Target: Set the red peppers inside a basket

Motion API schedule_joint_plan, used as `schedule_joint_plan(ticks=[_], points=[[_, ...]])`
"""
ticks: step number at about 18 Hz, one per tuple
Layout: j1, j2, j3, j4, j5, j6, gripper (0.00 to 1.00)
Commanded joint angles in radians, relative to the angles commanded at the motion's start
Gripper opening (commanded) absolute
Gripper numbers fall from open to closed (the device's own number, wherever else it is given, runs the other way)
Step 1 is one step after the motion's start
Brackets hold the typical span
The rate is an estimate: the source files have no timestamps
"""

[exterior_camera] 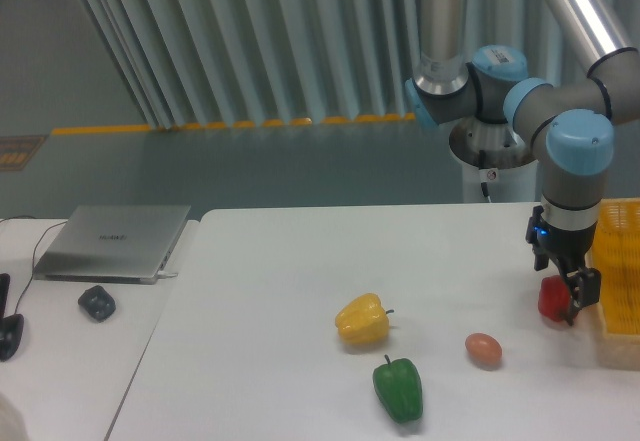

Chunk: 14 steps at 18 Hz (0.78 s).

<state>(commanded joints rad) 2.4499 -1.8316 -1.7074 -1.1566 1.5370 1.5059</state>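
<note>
The red pepper (550, 300) sits on the white table near the right edge, just left of the yellow-orange basket (622, 283), which the frame's right edge cuts off. My gripper (564, 283) points down and hangs right over the pepper's upper right side. Its dark fingers (579, 289) stand apart, and one of them covers part of the pepper. The gripper looks open. The pepper rests on the table.
A yellow pepper (362, 320), a green pepper (398, 389) and a brown egg (483, 349) lie mid-table, left of the red pepper. A laptop (115, 241) and a dark mouse (96, 303) sit on the side table at left. The arm's base (490, 151) stands behind the table.
</note>
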Motion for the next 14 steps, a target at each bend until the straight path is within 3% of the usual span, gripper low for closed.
schedule_joint_plan(ticks=[6,14], points=[[-0.048,-0.025,0.025,0.002,0.109,0.152,1.0],[-0.049,-0.029,-0.043,0.003,0.172,0.232,1.0]])
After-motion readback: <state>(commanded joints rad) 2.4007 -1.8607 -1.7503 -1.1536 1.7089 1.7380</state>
